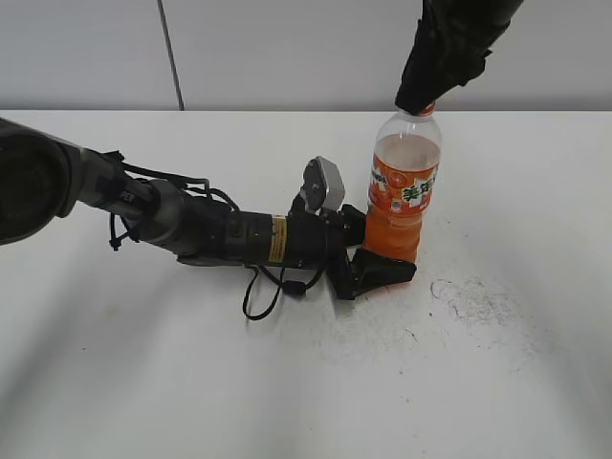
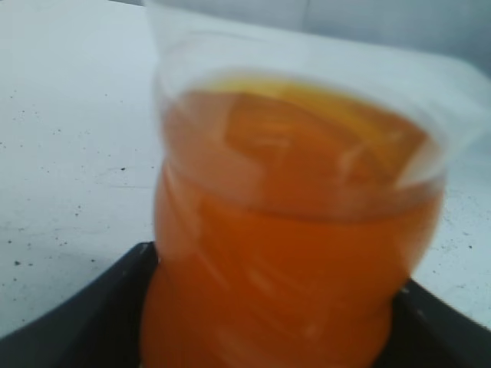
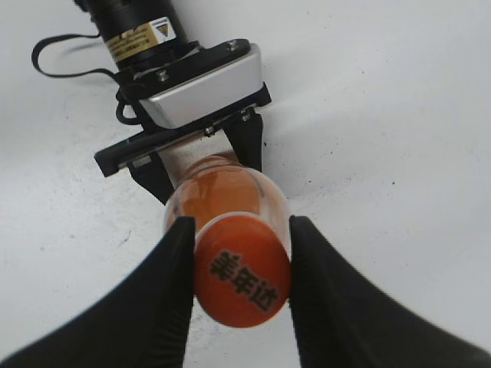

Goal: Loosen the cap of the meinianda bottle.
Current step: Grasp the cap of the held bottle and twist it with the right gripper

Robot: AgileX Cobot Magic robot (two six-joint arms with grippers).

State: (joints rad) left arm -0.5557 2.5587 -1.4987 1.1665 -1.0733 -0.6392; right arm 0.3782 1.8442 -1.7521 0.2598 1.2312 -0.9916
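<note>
Gripping the orange cap (image 3: 242, 270) from above, the right gripper (image 3: 239, 264) pinches it; the left gripper (image 1: 381, 251) clamps the meinianda bottle (image 1: 402, 191) low, upright at two o'clock on the scuffed white table (image 1: 497, 363).

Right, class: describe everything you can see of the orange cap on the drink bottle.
The cap is small, round, orange and plastic-looking, with dark Chinese characters printed on its flat top. It sits on the neck of the upright bottle. The right gripper comes from above, a black finger pressed against each side of it. In the exterior view the gripper hides nearly all of it.
</note>
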